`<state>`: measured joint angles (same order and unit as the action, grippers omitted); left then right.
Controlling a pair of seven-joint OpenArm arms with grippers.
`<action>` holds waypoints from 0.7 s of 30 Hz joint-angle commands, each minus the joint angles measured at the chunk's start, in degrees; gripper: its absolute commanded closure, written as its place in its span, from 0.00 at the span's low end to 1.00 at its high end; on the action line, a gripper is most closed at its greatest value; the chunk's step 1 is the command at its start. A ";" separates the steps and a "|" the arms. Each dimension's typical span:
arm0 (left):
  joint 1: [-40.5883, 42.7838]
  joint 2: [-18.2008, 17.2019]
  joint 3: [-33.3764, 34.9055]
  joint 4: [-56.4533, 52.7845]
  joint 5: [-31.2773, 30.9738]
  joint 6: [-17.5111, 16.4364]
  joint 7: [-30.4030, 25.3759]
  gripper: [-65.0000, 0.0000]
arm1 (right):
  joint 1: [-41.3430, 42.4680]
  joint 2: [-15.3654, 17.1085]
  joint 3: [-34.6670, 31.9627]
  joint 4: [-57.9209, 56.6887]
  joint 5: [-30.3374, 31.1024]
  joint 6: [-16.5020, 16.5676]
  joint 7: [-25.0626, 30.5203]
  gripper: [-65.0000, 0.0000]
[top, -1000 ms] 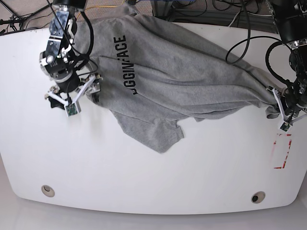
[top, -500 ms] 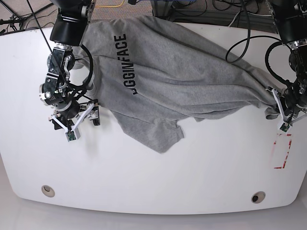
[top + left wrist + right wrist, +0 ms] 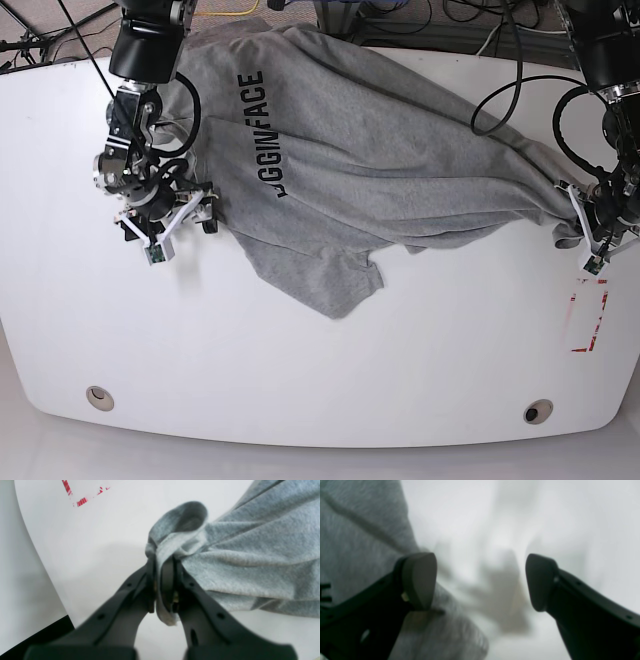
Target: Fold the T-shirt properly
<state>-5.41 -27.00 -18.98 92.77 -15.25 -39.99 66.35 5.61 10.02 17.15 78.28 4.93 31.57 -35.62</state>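
Across the upper part of the white surface (image 3: 300,390) lies the T-shirt (image 3: 350,140), spread askew, with long creases running toward its gathered corner and a loose flap pointing down toward the near edge. At that gathered corner we have the left tool (image 3: 162,585), its jaws pressed together on a bunched pinch of cloth, with folds bulging out above and below them. At the opposite side, the right tool (image 3: 481,581) stands wide open with nothing in its grasp, one finger over the cloth and the other over bare surface beside it. We judge the shirt to be far from folded, and the likely next step is a grip on this second edge. If we close too high or too far out, the fingers could miss the thin hem; too far in, they could gather several layers and fold them crookedly. Pulling before both sides are secured could drag the whole shirt sideways and deepen the creases, while the thick bunch in the left tool might slip loose. In black capitals (image 3: 255,100) we can read "FACE", and beside it "GGIN", the rest being unclear. Near the left tool are red marks (image 3: 601,300) that we cannot read.
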 commanded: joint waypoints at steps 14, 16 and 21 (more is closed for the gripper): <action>-0.96 -1.00 -0.23 0.81 -0.27 -0.01 -0.90 1.00 | -10.49 -1.63 0.04 10.20 0.92 0.30 1.20 0.18; -0.96 -1.00 -0.23 0.81 -0.27 -0.01 -0.90 1.00 | -11.10 -2.68 0.04 10.73 0.92 0.30 1.20 0.18; -1.05 -1.00 -0.23 0.81 -0.27 -0.01 -0.90 1.00 | -11.89 -4.18 0.04 13.37 0.83 0.38 0.76 0.18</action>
<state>-5.41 -26.85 -18.94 92.77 -15.31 -39.99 66.32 -6.31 6.13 17.30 89.06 5.34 31.46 -34.72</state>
